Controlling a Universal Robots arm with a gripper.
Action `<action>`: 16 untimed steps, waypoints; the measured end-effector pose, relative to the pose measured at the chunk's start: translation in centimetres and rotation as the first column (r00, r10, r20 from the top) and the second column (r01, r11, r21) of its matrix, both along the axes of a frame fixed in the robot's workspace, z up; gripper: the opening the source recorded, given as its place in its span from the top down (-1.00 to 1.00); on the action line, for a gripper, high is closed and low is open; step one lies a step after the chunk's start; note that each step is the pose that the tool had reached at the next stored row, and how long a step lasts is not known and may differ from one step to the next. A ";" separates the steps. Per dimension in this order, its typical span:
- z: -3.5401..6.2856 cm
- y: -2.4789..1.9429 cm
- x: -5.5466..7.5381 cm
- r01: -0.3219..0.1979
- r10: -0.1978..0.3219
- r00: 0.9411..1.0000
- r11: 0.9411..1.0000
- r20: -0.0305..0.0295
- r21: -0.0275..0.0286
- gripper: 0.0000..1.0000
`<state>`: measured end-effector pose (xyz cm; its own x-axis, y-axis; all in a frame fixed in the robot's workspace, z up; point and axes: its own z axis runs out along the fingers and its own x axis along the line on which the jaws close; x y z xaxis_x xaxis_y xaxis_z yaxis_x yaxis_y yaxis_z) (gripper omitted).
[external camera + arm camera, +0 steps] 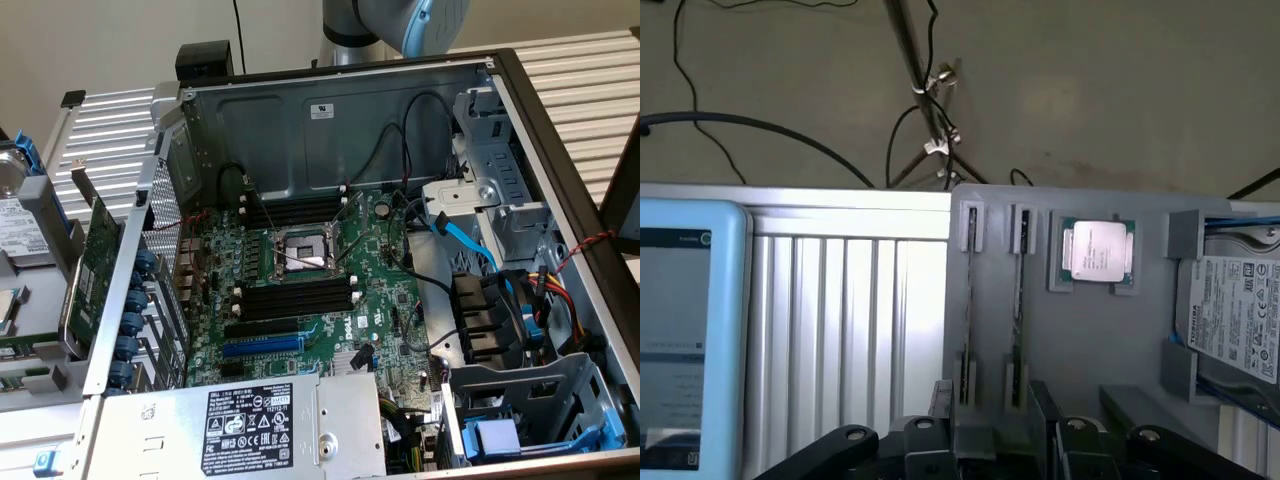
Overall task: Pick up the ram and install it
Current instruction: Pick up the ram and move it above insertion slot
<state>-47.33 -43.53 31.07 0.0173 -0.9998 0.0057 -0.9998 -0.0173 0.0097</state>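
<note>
In the wrist view the ram [1018, 300] stands on edge as a thin dark stick, held in grey end brackets on a grey fixture plate [1080, 340]. A second thin stick [968, 300] stands parallel beside it. My gripper [992, 440] hovers over the near ends of both sticks, open, with nothing between its fingers [940, 400]. In the exterior view the open computer case [340, 110] shows the motherboard with long black memory slots [298, 296] on either side of the processor socket [300, 255]. The arm [400, 20] is at the back, behind the case.
A processor chip [1098, 250] and a hard drive [1240, 310] lie on the same fixture plate. A blue-cased tablet [690, 330] sits on the ribbed table. A wide green expansion card [95, 265] stands at the exterior view's left. Cables and drive cages [500, 300] crowd the case.
</note>
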 end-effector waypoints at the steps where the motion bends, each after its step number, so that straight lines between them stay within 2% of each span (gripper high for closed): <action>1: -0.17 0.00 0.0 0.000 0.000 1.000 1.000 -0.001 0.000 0.15; 4: -0.59 0.00 0.0 -0.001 0.001 1.000 1.000 -0.005 -0.001 0.15; 5: -0.66 0.01 0.0 -0.002 0.002 1.000 1.000 -0.009 -0.003 0.15; 6: -0.72 0.02 0.0 -0.002 0.002 1.000 1.000 -0.012 -0.007 0.15; 7: -0.77 0.04 0.0 -0.002 0.002 1.000 1.000 -0.014 -0.013 0.15; 8: -0.89 0.05 0.0 -0.002 0.002 1.000 1.000 -0.014 -0.018 0.15; 10: -1.23 0.05 0.0 -0.002 0.002 1.000 1.000 -0.013 -0.018 0.15; 16: -2.20 0.05 0.0 -0.002 0.002 1.000 1.000 -0.003 -0.018 0.15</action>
